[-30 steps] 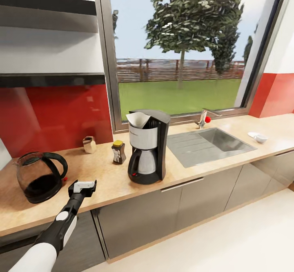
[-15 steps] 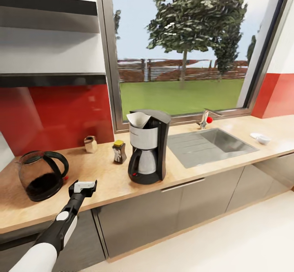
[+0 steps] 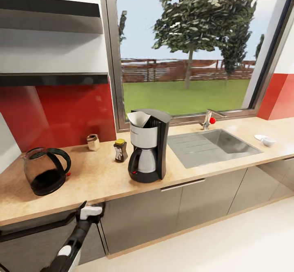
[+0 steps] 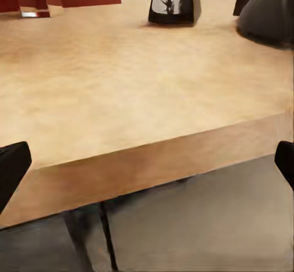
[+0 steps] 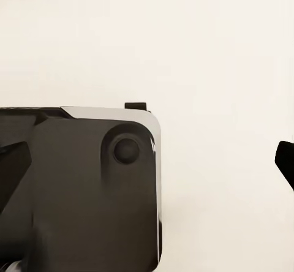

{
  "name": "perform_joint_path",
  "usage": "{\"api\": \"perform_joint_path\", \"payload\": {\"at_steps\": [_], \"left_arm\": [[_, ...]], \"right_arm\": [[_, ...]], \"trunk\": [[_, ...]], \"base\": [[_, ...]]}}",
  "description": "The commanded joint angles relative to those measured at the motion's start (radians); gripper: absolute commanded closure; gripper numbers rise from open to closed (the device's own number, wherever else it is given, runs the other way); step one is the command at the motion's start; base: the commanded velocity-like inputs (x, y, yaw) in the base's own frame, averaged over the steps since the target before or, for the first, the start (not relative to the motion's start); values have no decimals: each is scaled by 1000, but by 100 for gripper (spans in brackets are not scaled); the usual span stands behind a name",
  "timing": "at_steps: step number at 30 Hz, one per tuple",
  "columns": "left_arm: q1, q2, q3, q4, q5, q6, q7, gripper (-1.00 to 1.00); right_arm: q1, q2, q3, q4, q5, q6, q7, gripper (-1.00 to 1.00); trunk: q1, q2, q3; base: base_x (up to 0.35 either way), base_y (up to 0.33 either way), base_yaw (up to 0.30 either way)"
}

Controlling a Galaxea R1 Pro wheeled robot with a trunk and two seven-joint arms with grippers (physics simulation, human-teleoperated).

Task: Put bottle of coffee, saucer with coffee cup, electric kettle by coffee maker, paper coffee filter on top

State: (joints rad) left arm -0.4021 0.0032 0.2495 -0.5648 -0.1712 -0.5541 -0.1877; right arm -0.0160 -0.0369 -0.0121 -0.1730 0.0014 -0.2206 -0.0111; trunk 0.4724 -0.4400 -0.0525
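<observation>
The black coffee maker point(image 3: 148, 147) stands mid-way along the kitchen countertop point(image 3: 102, 174), with the white paper coffee filter point(image 3: 138, 119) in its top. Just left of it is the bottle of coffee point(image 3: 120, 150) point(image 4: 174, 0). The dark electric kettle point(image 3: 45, 171) sits at the counter's far left. At the far right are the white coffee cup point(image 3: 268, 141) and the saucer point(image 3: 260, 137); whether the cup rests on it is too small to tell. My left gripper point(image 3: 90, 211) point(image 4: 147, 168) hangs open and empty just below the counter's front edge. My right gripper point(image 5: 147, 162) is open over pale floor.
A tan shaker point(image 3: 93, 142) stands by the red backsplash. A steel sink point(image 3: 216, 145) with a faucet point(image 3: 209, 119) lies right of the coffee maker. The kitchen shelf point(image 3: 53, 79) is bare, with a thicker black board point(image 3: 49, 6) above it. Grey cabinet fronts point(image 3: 139, 215) sit below.
My left gripper has dropped from above the counter to below its front edge. The whole head view has shifted, so the camera moved. The counter's things stay put.
</observation>
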Motion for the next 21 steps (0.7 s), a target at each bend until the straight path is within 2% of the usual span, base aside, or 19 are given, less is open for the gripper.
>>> {"api": "perform_joint_path", "payload": {"at_steps": [1,4,6,10,13,16,21], "left_arm": [[40,-1,10,-1,-8,-22,-9,-100],[105,-2,13,0,-7,-49,-11,-100],[197,-1,13,0,-8,-109,-12,-100],[316,11,14,14,-15,-126,-11,-100],[371,31,15,59,-19,-123,-3,-100],[398,54,15,111,-21,-119,0,-100],[417,99,16,279,-21,-114,6,-100]], "right_arm": [[-1,0,-1,1,0,-3,-1,-100],[-1,0,0,1,0,-3,-1,-100],[-1,0,0,1,0,-3,-1,-100],[-1,0,0,1,0,-3,-1,-100],[-1,0,0,1,0,-3,-1,-100],[-1,1,0,0,0,-3,-1,-100],[-1,1,0,0,0,-2,-1,-100]], "trunk": [[1,-2,-2],[1,-2,-2],[1,-2,-2],[1,-2,-2],[1,-2,-2],[1,-2,-2],[1,-2,-2]], "base": [[0,0,0],[0,0,0],[0,0,0],[0,0,0],[0,0,0],[0,0,0],[0,0,0]]}}
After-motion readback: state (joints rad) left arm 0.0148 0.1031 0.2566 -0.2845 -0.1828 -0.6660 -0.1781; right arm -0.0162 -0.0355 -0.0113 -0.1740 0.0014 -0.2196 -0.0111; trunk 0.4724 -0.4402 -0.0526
